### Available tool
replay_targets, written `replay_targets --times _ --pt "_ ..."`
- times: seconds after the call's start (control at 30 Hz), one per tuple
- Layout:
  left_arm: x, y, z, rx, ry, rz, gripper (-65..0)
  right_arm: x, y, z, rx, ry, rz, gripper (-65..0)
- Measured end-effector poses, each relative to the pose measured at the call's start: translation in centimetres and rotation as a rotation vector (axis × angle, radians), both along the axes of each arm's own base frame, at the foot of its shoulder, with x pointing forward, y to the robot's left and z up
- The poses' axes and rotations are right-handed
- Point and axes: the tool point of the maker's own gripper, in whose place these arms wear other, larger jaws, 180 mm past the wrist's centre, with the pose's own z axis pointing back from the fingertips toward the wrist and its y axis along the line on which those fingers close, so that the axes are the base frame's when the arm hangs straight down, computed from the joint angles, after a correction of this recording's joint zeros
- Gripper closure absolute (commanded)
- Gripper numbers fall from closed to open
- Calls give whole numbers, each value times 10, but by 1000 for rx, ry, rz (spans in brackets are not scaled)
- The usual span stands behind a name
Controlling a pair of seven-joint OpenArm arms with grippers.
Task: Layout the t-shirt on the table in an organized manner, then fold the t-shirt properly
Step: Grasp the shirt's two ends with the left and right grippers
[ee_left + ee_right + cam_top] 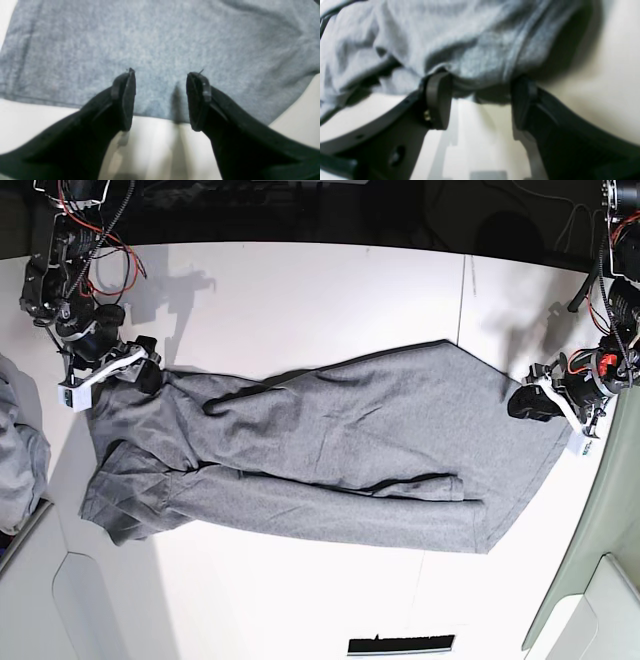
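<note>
Both hands spread wide: left hand (161,98) hovers at the hem, holding nothing, while right hand (480,100) has bunched cloth sagging between its fingers (437,100). Beyond, the t-shirt (330,450) sprawls wrinkled across the table (300,290).

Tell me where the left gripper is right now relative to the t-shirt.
In the base view the left gripper sits at the right, at the t-shirt's hem edge near its far corner. Its wrist view shows its jaws open over that edge and the white table.
</note>
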Motion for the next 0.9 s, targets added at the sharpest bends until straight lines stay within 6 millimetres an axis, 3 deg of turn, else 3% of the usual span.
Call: replay_targets --times 0.1,0.17,0.3,0.53,0.63,0.7,0.8,0.9 --pt "-2 0 -14 55 31 40 -347 8 3 -1 17 -7 -15 -369" --pt "2 -6 -19 70 22 58 -347 18 2 -3 31 -7 -26 -369" --pt "6 3 -20 100 24 129 -347 33 6 -7 65 -7 -43 -369" --pt "1 12 4 -21 33 149 -347 34 8 -8 64 -3 -38 -369" --pt "3 28 16 -40 5 204 -347 33 8 -8 65 -3 -38 -369" --pt "-4 34 13 -31 14 213 -347 33 8 -8 66 -2 -37 -369" --pt "-30 26 -8 -47 82 211 -346 34 10 -7 71 -7 -31 -369" --pt "-34 4 -12 -132 63 192 -346 36 13 -5 75 -15 -13 -368"
